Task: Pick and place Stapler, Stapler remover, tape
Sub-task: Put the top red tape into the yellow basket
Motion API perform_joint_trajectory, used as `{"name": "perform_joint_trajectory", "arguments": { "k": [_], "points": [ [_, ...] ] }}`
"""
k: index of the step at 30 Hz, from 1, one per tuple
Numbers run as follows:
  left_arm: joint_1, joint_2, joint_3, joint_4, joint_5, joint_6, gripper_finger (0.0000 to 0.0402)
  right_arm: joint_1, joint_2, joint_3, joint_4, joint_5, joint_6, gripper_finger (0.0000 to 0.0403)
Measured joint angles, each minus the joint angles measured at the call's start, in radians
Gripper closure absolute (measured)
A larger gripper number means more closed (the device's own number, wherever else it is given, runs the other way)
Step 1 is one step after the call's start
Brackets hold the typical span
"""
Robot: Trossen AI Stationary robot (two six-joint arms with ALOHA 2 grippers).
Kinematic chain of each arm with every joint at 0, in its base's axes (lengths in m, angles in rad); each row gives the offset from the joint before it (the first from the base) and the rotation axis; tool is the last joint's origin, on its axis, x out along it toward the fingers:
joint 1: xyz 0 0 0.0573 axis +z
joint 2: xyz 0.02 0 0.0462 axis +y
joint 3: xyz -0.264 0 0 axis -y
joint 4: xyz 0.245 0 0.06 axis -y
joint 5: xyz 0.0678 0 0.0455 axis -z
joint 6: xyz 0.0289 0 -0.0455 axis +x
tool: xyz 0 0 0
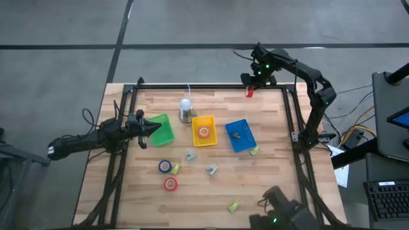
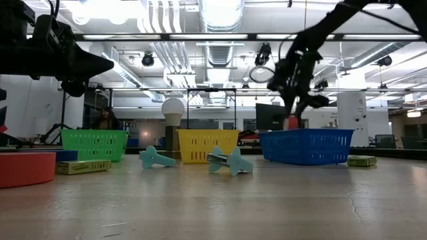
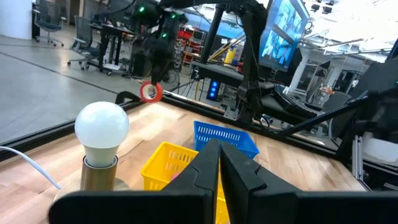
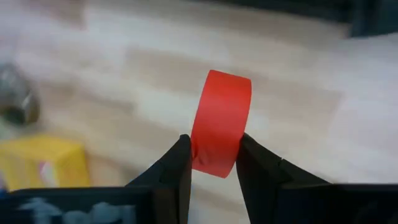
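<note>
**Wooden table, three baskets, one red roll held aloft**

Near edge of the wooden table [image 1: 268,121]: a yellow-green stapler [image 1: 233,206]. Next, a red tape roll [image 1: 170,184], then a blue tape roll [image 1: 165,166] lying flat. Two pale blue staple removers [image 1: 211,168] just beyond.

Mid-table, in a row: green basket [image 1: 163,130], yellow basket [image 1: 204,131] containing an orange roll [image 1: 204,132], blue basket [image 1: 240,135]. A white bulb lamp [image 1: 185,108] stands behind.

Left gripper [image 1: 155,128] over the green basket, fingers pressed together, holding nothing.

Far edge: right gripper [image 4: 214,163] pinching an upright red roll [image 4: 221,119] above the boards.

Beyond: desks, monitors, ceiling lights.
</note>
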Motion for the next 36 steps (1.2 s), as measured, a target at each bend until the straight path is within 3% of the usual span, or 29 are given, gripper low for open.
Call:
{"name": "perform_joint_trajectory", "arguments": {
  "k": [6, 16, 23, 36],
  "points": [
    [0.000, 0.000, 0.000, 0.000, 0.000, 0.000, 0.0383, 0.185, -0.076, 0.000, 0.005, -0.105, 0.022, 0.0305],
    [0.000, 0.000, 0.000, 0.000, 0.000, 0.000, 0.0383, 0.507, -0.086, -0.001, 0.214, -0.110, 0.184, 0.0304],
    [0.000, 0.000, 0.000, 0.000, 0.000, 0.000, 0.0383, 0.588, -0.014, -0.001, 0.390, -0.145, 0.235, 0.0303],
    [0.000, 0.000, 0.000, 0.000, 0.000, 0.000, 0.0383, 0.651, 0.143, 0.000, 0.527, -0.201, 0.289, 0.0297]
  ]
}}
